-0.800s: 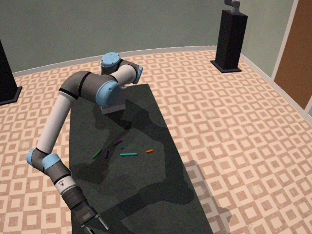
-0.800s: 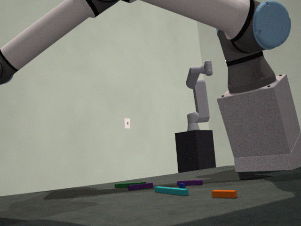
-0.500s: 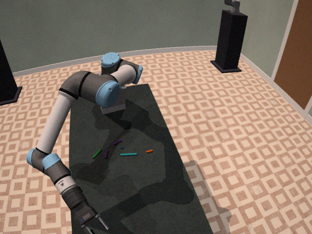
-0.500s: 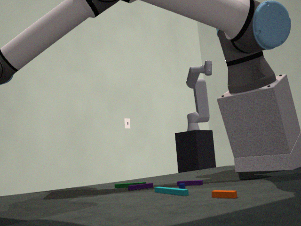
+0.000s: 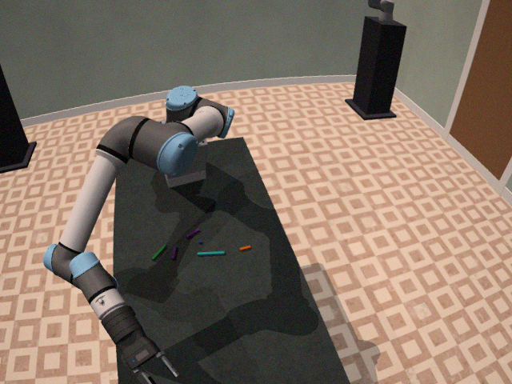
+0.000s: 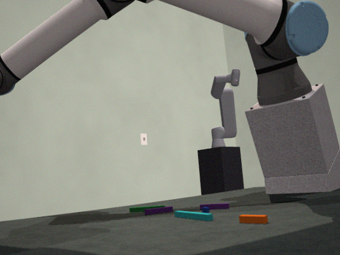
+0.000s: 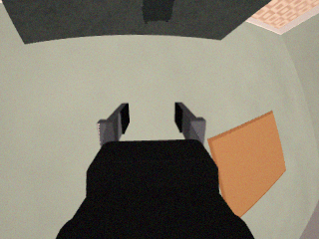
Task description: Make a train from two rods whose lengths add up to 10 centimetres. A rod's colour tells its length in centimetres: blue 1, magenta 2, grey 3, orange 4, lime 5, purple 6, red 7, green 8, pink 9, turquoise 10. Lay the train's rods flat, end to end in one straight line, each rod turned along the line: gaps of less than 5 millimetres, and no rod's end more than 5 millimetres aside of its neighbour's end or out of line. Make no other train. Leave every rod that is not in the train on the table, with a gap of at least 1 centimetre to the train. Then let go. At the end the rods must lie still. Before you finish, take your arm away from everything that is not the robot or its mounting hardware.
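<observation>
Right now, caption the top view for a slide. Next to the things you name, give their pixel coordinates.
Open gripper (image 5: pixel 163 376) (image 7: pixel 152 112) hangs away from six scattered rods, orange (image 5: pixel 245 248) (image 6: pixel 253 219) beyond turquoise (image 5: pixel 210 253) (image 6: pixel 193 215).

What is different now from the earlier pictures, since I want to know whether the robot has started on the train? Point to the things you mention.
Nothing visibly changed. The gripper (image 5: pixel 162 377) (image 7: pixel 152 112) hangs open at the same end of the table (image 5: pixel 248 359) (image 6: pixel 137 238) (image 7: pixel 75 22), and all six rods lie where they lay.
</observation>
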Tool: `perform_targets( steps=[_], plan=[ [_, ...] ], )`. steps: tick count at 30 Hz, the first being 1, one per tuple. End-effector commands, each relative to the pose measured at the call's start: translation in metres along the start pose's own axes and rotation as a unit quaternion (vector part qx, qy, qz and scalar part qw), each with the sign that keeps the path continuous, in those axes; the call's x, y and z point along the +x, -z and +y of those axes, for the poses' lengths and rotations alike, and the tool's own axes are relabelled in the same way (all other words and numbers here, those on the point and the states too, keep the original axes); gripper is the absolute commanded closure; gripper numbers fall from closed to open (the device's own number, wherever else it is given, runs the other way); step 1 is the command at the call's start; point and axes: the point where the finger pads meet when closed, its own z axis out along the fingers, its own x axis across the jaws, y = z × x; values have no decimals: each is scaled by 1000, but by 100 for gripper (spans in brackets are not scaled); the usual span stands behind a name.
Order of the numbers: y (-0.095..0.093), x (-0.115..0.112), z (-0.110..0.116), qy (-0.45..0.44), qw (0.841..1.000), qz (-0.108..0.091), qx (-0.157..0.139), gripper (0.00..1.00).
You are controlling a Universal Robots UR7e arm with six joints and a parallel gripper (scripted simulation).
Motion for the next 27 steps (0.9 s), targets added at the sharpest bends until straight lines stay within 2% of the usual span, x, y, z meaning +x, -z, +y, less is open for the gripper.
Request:
perform_targets(
  steps=[1, 13, 19, 25, 27],
  plan=[
    [0, 0, 0, 1, 1000, -1, 0, 0],
    [0, 1, -11, 6, 1000, -15, 11, 0],
    [0, 4, -28, 12, 999, -31, 27, 0],
    [4, 10, -53, 22, 997, -53, 52, 0],
    [4, 10, -53, 22, 997, -53, 52, 0]
  ],
)
